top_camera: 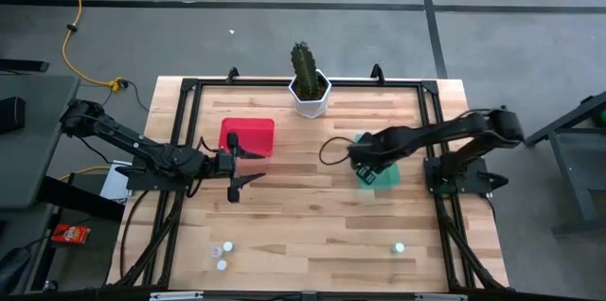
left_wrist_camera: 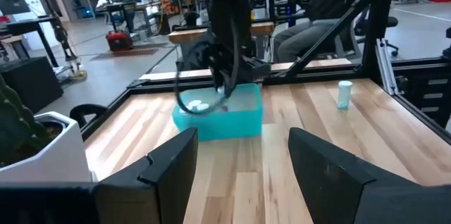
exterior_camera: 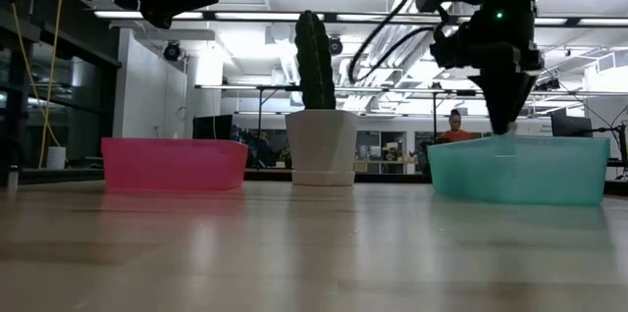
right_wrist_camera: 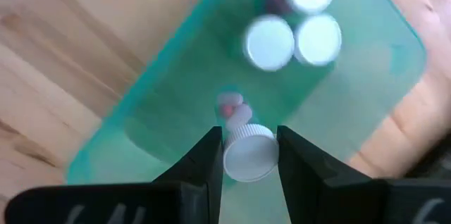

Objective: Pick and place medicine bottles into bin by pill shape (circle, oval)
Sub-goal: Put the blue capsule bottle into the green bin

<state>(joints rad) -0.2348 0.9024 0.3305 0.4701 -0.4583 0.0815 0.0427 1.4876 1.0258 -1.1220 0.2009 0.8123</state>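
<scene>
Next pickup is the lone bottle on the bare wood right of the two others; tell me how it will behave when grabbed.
The lone bottle looks tiny and upright, so probably light and easily tipped by a nudge. Being round, it would likely roll once down. The right hand grips a similar bottle at its white cap, so a cap grip seems workable.

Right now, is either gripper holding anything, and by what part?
The right gripper holds a medicine bottle by its white cap, above the teal bin. The left gripper is open and empty.

No legible text or labels anywhere
</scene>
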